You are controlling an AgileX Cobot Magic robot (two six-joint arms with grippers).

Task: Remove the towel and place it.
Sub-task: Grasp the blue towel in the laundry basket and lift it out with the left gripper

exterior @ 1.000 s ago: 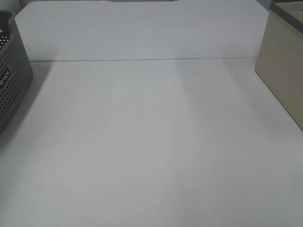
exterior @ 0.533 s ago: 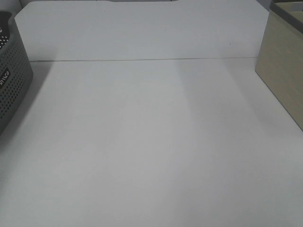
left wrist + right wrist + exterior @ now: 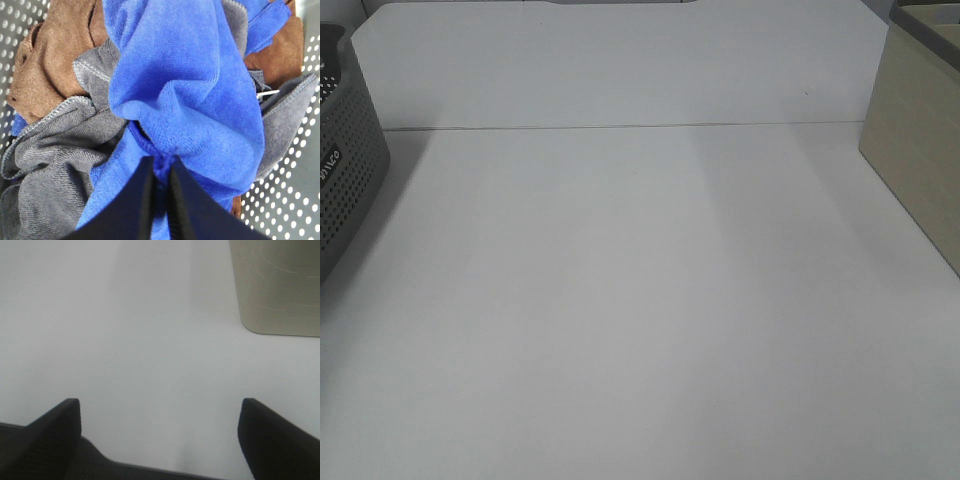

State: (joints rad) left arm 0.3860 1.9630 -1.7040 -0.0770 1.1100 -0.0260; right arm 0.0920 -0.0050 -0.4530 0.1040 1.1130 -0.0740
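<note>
High view: we are seeing a white worktop (image 3: 640, 300) between a grey basket (image 3: 345, 190) and a beige box (image 3: 920, 150). Left wrist: our left gripper (image 3: 161, 162) is pinching the blue towel (image 3: 190, 90) inside the basket, among other cloths (image 3: 50, 160). Right wrist: our right gripper (image 3: 160, 407) is hovering spread wide above the worktop.

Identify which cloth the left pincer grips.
The royal-blue microfibre towel: the left pincer is shut on its fold, while the grey cloth and brown cloth lie ungripped.
</note>
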